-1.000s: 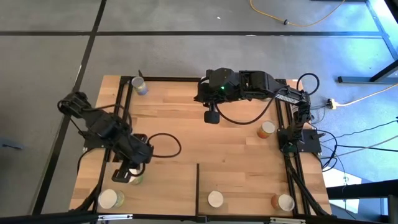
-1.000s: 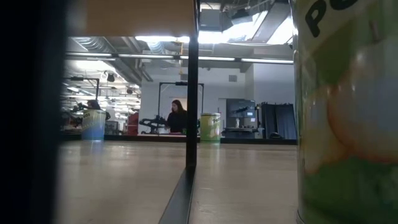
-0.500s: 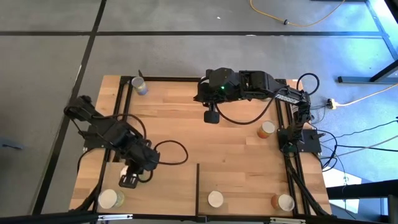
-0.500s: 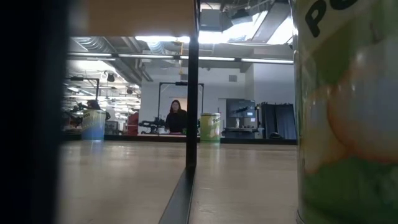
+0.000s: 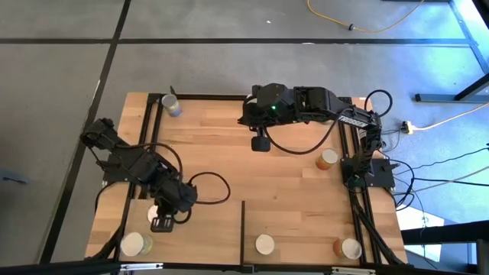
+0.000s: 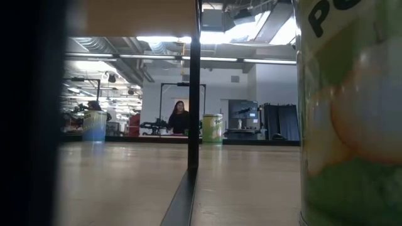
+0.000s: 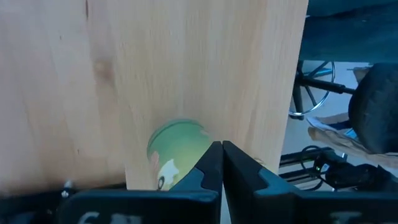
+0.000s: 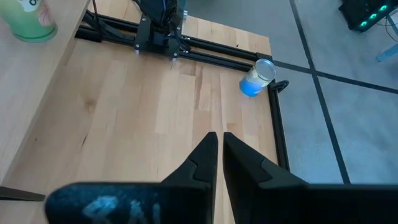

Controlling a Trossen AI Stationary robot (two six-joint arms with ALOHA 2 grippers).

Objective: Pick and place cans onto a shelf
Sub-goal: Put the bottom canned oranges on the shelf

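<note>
My left gripper [image 5: 160,223] is shut and points down over the left part of the pale shelf [image 5: 206,229]. In the left wrist view its fingertips [image 7: 221,149] stand right at the edge of a green can [image 7: 177,146] that rests on the shelf. The arm hides part of this can in the high view. Three cream-topped cans [image 5: 134,244] [image 5: 264,244] [image 5: 349,248] stand upright along the shelf's near edge. A blue can [image 5: 171,105] stands at the table's far left and an orange can [image 5: 327,159] at the right. My right gripper [image 5: 260,143] hangs shut over the far middle. My left gripper's shut fingertips come down from above beside the green can's side [image 7: 198,149]. I cannot tell whether they touch it. The can rests on the shelf.
A thin dark divider [image 5: 243,225] rises from the shelf's middle. Black frame rails [image 5: 150,122] run along the table's left and right sides. In the low view a large green can [image 6: 352,113] fills the right, and a person shows far off in the room.
My left gripper has moved a little toward the table's near edge and down, rolling about its own axis. It now covers part of the green can that shows beside it in the high view. My right arm has kept still.
</note>
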